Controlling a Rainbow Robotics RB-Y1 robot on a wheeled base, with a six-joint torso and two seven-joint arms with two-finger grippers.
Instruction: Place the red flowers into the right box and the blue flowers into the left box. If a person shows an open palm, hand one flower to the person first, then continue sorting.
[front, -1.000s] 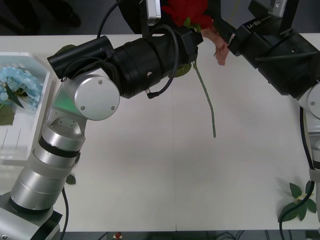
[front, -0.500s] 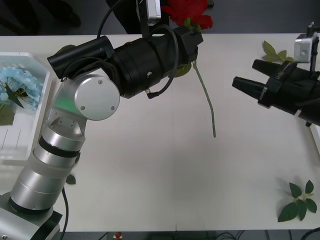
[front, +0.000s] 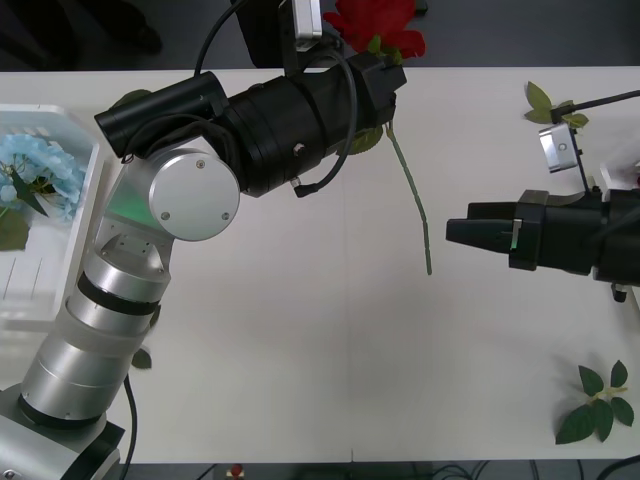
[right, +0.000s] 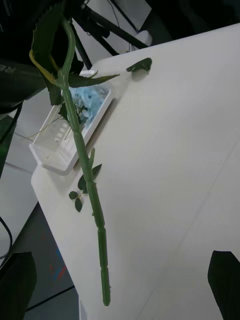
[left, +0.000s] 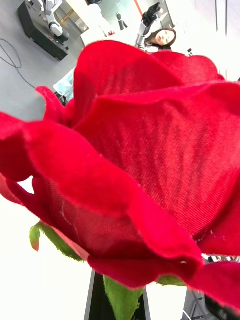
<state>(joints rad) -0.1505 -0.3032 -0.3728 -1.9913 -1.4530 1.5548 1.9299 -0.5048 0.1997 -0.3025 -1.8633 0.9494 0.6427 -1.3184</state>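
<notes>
My left gripper (front: 385, 72) is raised over the table's far edge, shut on a red flower just under its bloom (front: 375, 25). In the left wrist view the bloom (left: 130, 165) sits close above the green stem (left: 117, 300). The long stem (front: 410, 190) hangs down toward the table. My right gripper (front: 455, 233) is open, level with the stem's lower end and just right of it; the stem (right: 87, 170) is not yet between its fingers (right: 15, 280). Blue flowers (front: 40, 170) lie in the left box (front: 85, 125). The right box and the open palm are out of view.
Loose green leaf sprigs lie at the far right (front: 550, 100), the near right corner (front: 600, 405) and by my left arm's base (front: 140, 357). The left box (right: 55, 145) stands at the table's left edge. Bare tabletop lies between the two arms.
My right arm has swung from the far side, beside the rose, down to mid-table and now points left at the stem's tip. A hand near the rose has gone. The left arm is still.
</notes>
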